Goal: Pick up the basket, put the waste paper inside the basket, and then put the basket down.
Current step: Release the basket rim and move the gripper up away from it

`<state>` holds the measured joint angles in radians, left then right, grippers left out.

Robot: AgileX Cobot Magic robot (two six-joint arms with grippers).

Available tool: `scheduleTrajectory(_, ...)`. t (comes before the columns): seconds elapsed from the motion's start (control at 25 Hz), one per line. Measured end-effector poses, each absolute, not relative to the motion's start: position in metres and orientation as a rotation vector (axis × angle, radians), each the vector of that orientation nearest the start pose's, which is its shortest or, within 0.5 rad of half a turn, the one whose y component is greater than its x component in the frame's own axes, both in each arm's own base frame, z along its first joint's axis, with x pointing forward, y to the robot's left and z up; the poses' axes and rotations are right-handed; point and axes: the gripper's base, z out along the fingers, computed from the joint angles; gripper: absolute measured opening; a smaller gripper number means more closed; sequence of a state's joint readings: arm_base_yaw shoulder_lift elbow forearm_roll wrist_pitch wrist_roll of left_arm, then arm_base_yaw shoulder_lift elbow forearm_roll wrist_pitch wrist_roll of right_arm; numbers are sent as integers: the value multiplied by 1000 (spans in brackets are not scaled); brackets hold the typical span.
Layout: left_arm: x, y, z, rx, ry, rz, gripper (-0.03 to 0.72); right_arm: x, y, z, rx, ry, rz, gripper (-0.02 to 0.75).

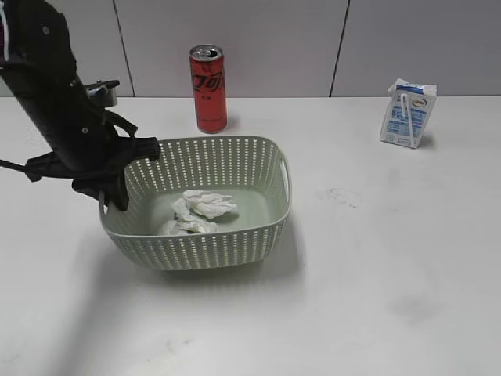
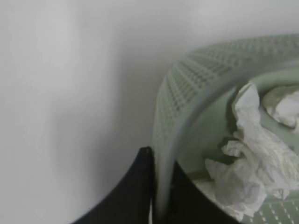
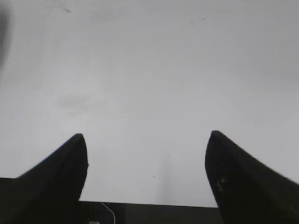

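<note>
Basket [image 1: 205,235] is held just above the table [image 1: 376,298], centre-left, in front of the red can [image 1: 208,77]; carton [image 1: 408,113] well apart at far right. Paper [image 1: 200,211] wads are already inside, on the floor of it. Left gripper [image 1: 116,194] is clamped on the basket's left rim, one finger [image 2: 133,186] outside the wall, the other inside, wall pinched between them. Right gripper [image 3: 145,182] is spread wide over bare table, holding nothing. Handling guess: thin perforated plastic, light, and the wall probably flexes under a one-sided pinch, so expect tilt if lifted from that edge. Rim grip near the end slot looks ok; the slot handle [image 1: 286,182] is likely the stiffer spot. Paper is soft and near weightless, so may shift if tipped. Looks like only lowering and release remain.
</note>
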<state>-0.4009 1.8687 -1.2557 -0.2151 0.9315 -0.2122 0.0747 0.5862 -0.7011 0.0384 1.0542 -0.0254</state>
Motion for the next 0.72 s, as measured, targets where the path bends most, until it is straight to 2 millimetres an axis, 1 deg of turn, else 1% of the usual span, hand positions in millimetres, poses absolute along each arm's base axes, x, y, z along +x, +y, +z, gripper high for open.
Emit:
scheduleTrajectory(0.08, 327, -155, 180, 99, 3067, -306, 5, 66, 8, 310, -112, 2349, 73, 590)
scheduleTrajectory(0.2, 330, -154, 172, 112, 3076, -276, 5, 43, 6, 300, -111, 2269, 73, 590)
scheduleTrajectory(0.28, 331, -154, 167, 114, 3081, -264, 5, 33, 5, 294, -110, 2228, 74, 590)
scheduleTrajectory(0.44, 333, -155, 165, 111, 3063, -267, 5, 18, 4, 279, -108, 2175, 73, 590)
scheduleTrajectory(0.72, 337, -155, 166, 120, 3023, -258, 5, -2, 3, 279, -105, 2046, 71, 590)
